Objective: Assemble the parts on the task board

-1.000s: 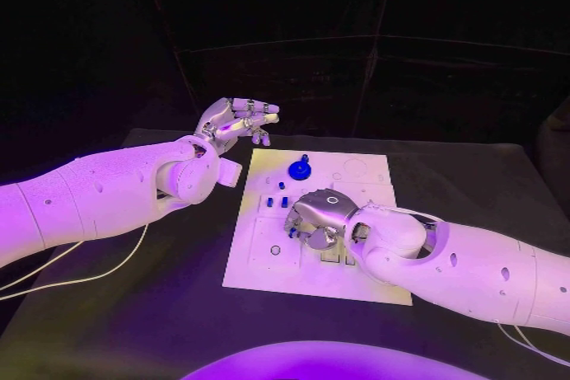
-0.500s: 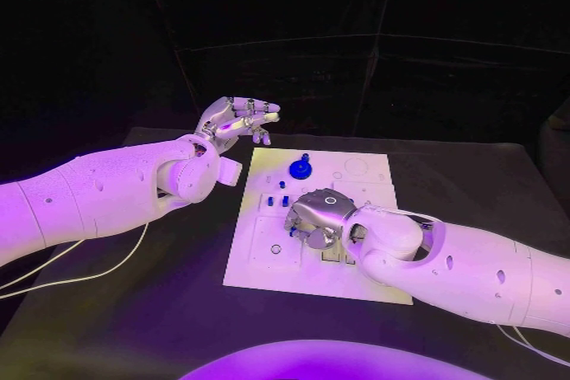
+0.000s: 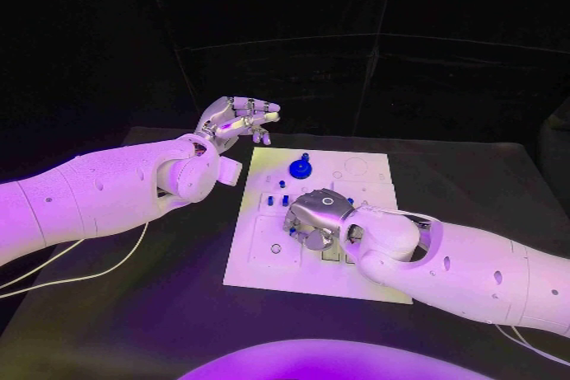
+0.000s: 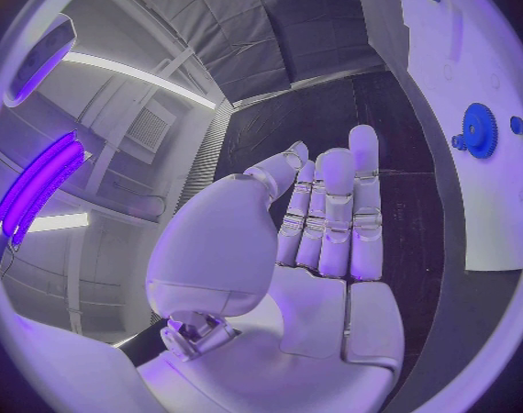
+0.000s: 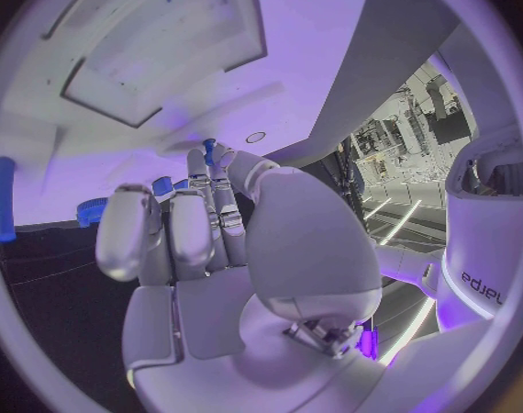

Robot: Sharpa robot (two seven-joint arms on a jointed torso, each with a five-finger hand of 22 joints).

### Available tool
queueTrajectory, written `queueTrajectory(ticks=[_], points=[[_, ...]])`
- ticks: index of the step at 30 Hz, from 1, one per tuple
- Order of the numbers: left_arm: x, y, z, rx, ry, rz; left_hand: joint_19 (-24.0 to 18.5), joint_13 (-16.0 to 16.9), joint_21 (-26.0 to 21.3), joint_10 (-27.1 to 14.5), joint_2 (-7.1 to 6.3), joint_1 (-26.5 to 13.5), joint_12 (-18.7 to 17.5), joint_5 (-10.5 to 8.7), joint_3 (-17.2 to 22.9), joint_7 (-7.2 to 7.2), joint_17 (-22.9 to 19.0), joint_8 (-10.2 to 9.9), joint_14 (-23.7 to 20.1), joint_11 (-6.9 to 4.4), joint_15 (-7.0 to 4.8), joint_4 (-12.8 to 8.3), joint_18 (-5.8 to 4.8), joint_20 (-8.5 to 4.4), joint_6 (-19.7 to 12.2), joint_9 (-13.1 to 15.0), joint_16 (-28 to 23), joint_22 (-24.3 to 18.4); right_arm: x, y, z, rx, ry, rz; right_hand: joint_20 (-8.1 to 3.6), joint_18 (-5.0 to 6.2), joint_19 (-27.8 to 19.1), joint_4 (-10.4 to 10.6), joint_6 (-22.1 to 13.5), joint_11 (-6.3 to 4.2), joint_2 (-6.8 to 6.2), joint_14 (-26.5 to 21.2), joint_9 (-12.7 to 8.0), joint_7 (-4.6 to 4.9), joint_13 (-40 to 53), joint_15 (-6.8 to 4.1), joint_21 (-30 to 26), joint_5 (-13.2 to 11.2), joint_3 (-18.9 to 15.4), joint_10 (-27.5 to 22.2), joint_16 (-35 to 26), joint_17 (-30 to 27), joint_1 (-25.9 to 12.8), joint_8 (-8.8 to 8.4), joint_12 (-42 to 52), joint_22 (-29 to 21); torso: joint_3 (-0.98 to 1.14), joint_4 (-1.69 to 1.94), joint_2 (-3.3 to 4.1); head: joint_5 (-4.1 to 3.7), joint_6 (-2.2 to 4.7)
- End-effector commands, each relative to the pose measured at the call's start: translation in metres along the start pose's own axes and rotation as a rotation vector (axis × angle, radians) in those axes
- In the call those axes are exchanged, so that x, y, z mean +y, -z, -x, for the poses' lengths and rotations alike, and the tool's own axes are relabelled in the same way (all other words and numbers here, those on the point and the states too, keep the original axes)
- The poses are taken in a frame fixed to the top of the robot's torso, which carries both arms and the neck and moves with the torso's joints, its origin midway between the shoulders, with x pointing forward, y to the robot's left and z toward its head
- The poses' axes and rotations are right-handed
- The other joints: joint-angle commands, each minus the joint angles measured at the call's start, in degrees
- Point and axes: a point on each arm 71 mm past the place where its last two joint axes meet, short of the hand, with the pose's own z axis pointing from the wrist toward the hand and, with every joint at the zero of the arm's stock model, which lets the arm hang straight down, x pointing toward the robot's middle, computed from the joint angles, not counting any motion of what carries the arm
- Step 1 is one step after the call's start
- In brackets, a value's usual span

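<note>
1. The board [image 3: 311,223] lies mid-table; a blue gear [image 3: 301,169] lies near its far edge.
2. The right hand [image 3: 316,220] hovers over the board's middle, pinching a small blue part [image 5: 209,144] in its fingertips.
3. The left hand [image 3: 238,119] hangs beyond the board's far left corner, fingers loosely apart, holding nothing.

Task board [image 3: 268,252] mid-table, gear [image 3: 301,169] at its far end (lying flat), small parts [image 3: 277,201] nearer — centre.

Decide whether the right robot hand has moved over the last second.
Yes, slightly: the right robot hand has shifted above the task board, staying over the same spot.
</note>
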Motion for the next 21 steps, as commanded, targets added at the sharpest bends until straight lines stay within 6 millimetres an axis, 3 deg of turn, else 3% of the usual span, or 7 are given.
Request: queueTrajectory(ticks=[1, 5, 12, 17, 21], points=[[-0.001, -0.001, -0.001, 0.010, 0.009, -0.003, 0.40, 0.06, -0.24, -0.46, 0.23, -0.31, 0.22, 0.18, -0.29, 0.00, -0.09, 0.35, -0.20, 0.13, 0.05, 0.04, 0.33, -0.02, -0.40, -0.06, 0.09, -0.08, -0.002, 0.000, -0.001, 0.011, -0.001, -0.016, 0.51, 0.25, -0.39, 0.42, -1.51, 0.56, -0.48, 1.71, -0.39, 0.59, -0.23, 0.49, -0.43, 0.52, -1.06, -1.27, -0.02, -0.29, -1.83, -0.54, -0.87, -0.53, -0.01, -0.03, -0.01, -0.04, 0.01], [-0.001, -0.001, -0.002, 0.014, 0.011, -0.001, 0.45, 0.09, -0.37, -0.64, 0.40, 0.02, 0.41, 0.18, -0.29, -0.01, -0.27, 0.43, -0.30, 0.12, 0.03, -0.10, 0.34, -0.04, -0.46, -0.06, 0.06, -0.18, -0.005, 0.001, 0.001, -0.032, -0.026, -0.037, 1.08, 0.45, -1.04, 0.97, -3.73, 1.51, -1.51, 1.35, -0.49, 1.37, -0.36, 1.12, -1.20, 0.36, -2.15, -3.89, -0.71, -1.49, -3.12, -0.48, -2.02, -1.80, 0.02, -0.05, 0.00, 0.01, 0.08], [0.000, 0.000, -0.001, 0.014, 0.011, 0.010, 0.49, 0.09, -0.45, -0.84, 0.41, 0.10, 0.48, 0.18, -0.36, 0.05, -0.39, 0.43, -0.37, 0.17, 0.04, -0.13, 0.34, -0.04, -0.60, -0.08, 0.05, -0.24, -0.006, 0.001, 0.006, -0.103, -0.061, -0.036, 1.26, 0.83, -1.88, 1.17, -4.24, 1.60, -1.52, 1.11, -0.44, 1.49, -0.21, 1.22, -2.24, 0.41, -2.53, -3.95, -1.36, -2.66, -3.30, -0.39, -1.80, -3.59, 0.01, -0.04, 0.03, 0.00, 0.15], [0.000, 0.000, 0.000, 0.013, 0.011, 0.014, 0.50, 0.09, -0.47, -0.92, 0.41, 0.11, 0.50, 0.18, -0.39, 0.07, -0.40, 0.43, -0.38, 0.19, 0.05, -0.13, 0.33, -0.04, -0.66, -0.09, 0.05, -0.26, -0.007, 0.003, 0.010, -0.155, -0.075, -0.041, 1.69, 1.53, -3.66, 1.39, -6.35, 2.28, -2.11, 0.15, -0.49, 2.18, -0.29, 1.75, -4.51, 0.32, -3.66, -6.34, -3.28, -5.70, -3.52, -0.47, -2.09, -7.27, 0.04, -0.03, 0.00, 0.00, 0.24], [0.000, 0.000, 0.001, 0.013, 0.010, 0.017, 0.51, 0.09, -0.52, -1.07, 0.42, 0.14, 0.53, 0.18, -0.44, 0.10, -0.53, 0.43, -0.44, 0.22, 0.07, -0.13, 0.33, -0.03, -0.74, -0.10, 0.01, -0.30, -0.010, 0.008, 0.011, -0.176, -0.094, -0.050, 1.69, 1.56, -3.66, 1.46, -6.49, 2.18, -1.98, 0.20, -0.39, 2.06, -0.14, 1.69, -4.59, 0.94, -3.90, -6.20, -3.14, -5.56, -3.37, -0.30, -1.55, -7.27, 0.10, -0.02, 0.02, -0.10, 0.39]])
